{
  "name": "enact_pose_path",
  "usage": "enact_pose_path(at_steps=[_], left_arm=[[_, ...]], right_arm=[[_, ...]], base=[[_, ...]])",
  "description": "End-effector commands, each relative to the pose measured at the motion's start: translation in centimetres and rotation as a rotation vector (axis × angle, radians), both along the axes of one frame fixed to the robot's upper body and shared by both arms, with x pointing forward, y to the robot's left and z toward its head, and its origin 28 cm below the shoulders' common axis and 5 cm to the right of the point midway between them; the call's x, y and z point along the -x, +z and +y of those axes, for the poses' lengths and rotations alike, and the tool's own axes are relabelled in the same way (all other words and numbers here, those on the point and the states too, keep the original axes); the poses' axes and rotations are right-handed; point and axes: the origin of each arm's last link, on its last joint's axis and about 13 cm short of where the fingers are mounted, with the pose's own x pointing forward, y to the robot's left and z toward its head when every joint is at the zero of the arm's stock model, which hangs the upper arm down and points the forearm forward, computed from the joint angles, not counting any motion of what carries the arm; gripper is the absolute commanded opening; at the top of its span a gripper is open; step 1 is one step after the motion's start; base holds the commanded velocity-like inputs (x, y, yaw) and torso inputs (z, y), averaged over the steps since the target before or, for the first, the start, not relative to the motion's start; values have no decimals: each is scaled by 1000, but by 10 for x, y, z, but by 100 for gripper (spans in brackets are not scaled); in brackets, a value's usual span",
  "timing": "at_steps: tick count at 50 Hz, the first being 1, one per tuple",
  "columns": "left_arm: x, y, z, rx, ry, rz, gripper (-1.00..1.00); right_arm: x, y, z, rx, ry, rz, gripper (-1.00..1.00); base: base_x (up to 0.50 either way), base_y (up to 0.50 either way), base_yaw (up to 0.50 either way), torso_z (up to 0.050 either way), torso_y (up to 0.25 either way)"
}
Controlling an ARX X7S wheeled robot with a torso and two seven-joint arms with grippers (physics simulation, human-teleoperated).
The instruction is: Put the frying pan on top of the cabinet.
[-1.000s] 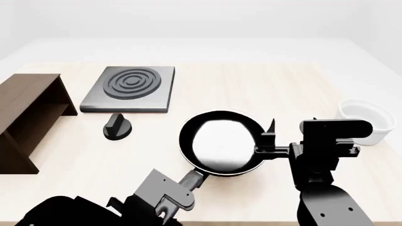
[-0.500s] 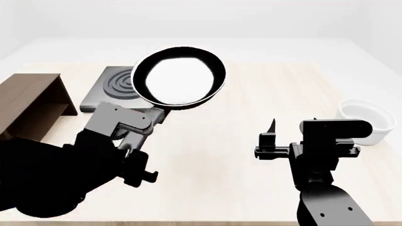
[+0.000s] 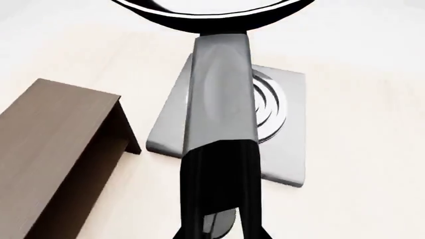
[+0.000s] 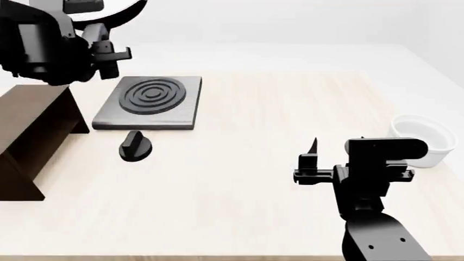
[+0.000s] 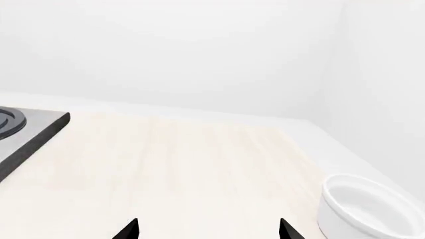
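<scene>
My left gripper (image 4: pixel 86 12) is raised high at the far left, above the back end of the cabinet (image 4: pixel 29 122). It is shut on the long handle (image 3: pixel 222 99) of the frying pan. Only a black arc of the pan's rim (image 4: pixel 130 15) shows at the head view's top edge. In the left wrist view my left gripper (image 3: pixel 219 191) clamps the handle, the pan rim (image 3: pixel 199 11) is cut off, and the brown cabinet top (image 3: pixel 53 144) lies below and to one side. My right gripper (image 4: pixel 310 162) is open and empty over the table; it also shows in the right wrist view (image 5: pixel 207 230).
A grey square hob (image 4: pixel 149 100) with concentric rings lies right of the cabinet, and shows under the pan handle in the left wrist view (image 3: pixel 282 129). A black knob (image 4: pixel 136 147) sits in front of it. A white bowl (image 4: pixel 420 140) stands at the table's right edge.
My left arm has carried the pan from the table's middle up and to the far left, now high near the cabinet. The right arm has not moved.
</scene>
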Motion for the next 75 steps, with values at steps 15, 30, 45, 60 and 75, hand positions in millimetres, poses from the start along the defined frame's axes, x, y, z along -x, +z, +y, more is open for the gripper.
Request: enact_pose_path(at_steps=[15,30,45,60,75], left_arm=[[-12,-4,75,28,602,-4,-100],[-16,-3,60,75,615,34,-100],[-15,2,58,15,604,3,-100],[-19,-11,58,3,626,38,-100],[-20,-25,56,6,635,102,-100]], right_arm=[[-2,-4,3,11,5,12,100],[-2,-4,3,13,3,15,100],[-3,-5,3,15,2,19,100],[-3,-5,3,15,0,18,100],[-4,-6,2,15,-3,22,100]], base=[[0,0,0,1,1],[0,0,-1,0,1],[0,0,-1,1,1],[0,0,0,0,1],[0,0,0,1,1]])
